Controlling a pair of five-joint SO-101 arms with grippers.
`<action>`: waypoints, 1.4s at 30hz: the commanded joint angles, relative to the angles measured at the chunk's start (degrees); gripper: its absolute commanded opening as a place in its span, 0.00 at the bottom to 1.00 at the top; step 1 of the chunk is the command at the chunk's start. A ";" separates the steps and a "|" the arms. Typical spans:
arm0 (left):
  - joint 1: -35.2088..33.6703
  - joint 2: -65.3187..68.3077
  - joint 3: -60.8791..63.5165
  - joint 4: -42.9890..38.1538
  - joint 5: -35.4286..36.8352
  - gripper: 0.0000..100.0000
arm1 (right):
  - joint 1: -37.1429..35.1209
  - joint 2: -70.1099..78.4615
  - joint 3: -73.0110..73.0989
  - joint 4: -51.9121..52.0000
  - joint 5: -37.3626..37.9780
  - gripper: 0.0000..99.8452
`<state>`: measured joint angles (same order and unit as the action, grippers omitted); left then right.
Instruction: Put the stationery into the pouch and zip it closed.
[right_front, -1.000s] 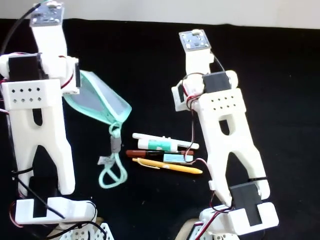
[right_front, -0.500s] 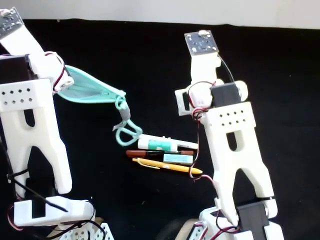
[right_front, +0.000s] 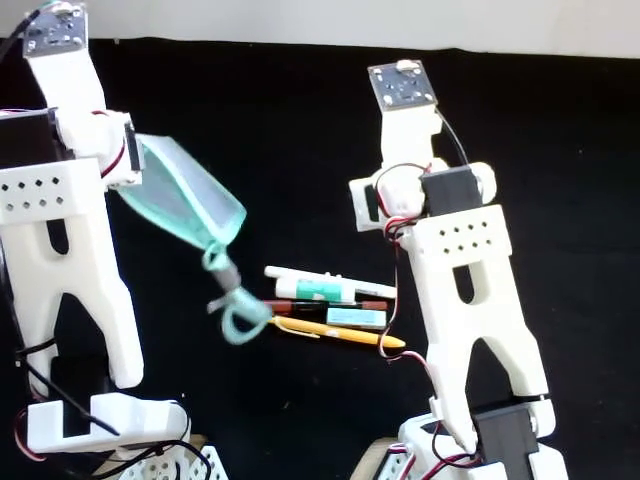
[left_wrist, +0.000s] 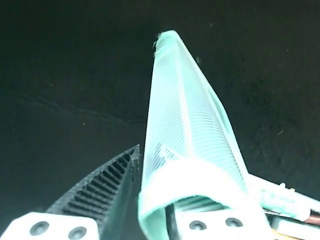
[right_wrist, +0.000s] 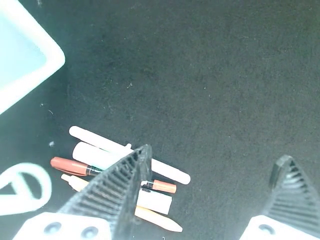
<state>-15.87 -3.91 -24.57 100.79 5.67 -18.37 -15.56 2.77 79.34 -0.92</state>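
The mint pouch (right_front: 185, 195) was held above the worktop (right_front: 560, 150), pinched in the left gripper (left_wrist: 150, 170). From above, its looped cord (right_front: 238, 318) was seen dangling just beside the pens (right_front: 330, 305). The right gripper (right_wrist: 215, 155) was spread wide over them.

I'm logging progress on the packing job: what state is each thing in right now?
pouch: held at one end, slanting down toward the stationery; zip can't be told.
cord loop: hanging from the pouch's lower end.
stationery: lying together on the table, outside the pouch.
left gripper: shut on the pouch.
right gripper: open, holding nothing.
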 joint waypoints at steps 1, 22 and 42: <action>0.92 -2.68 -2.15 -1.58 -6.07 0.09 | -0.04 -2.24 -0.13 -0.92 -0.26 0.37; 5.93 -2.33 -9.01 -4.22 -25.49 0.09 | -0.04 -2.15 -0.04 -1.71 -0.18 0.37; 2.51 -2.33 -14.02 -0.18 15.65 0.01 | -0.04 -2.15 -0.04 -1.71 -0.18 0.37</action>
<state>-10.95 -4.00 -36.79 100.35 11.21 -18.37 -15.56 2.95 78.46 -0.92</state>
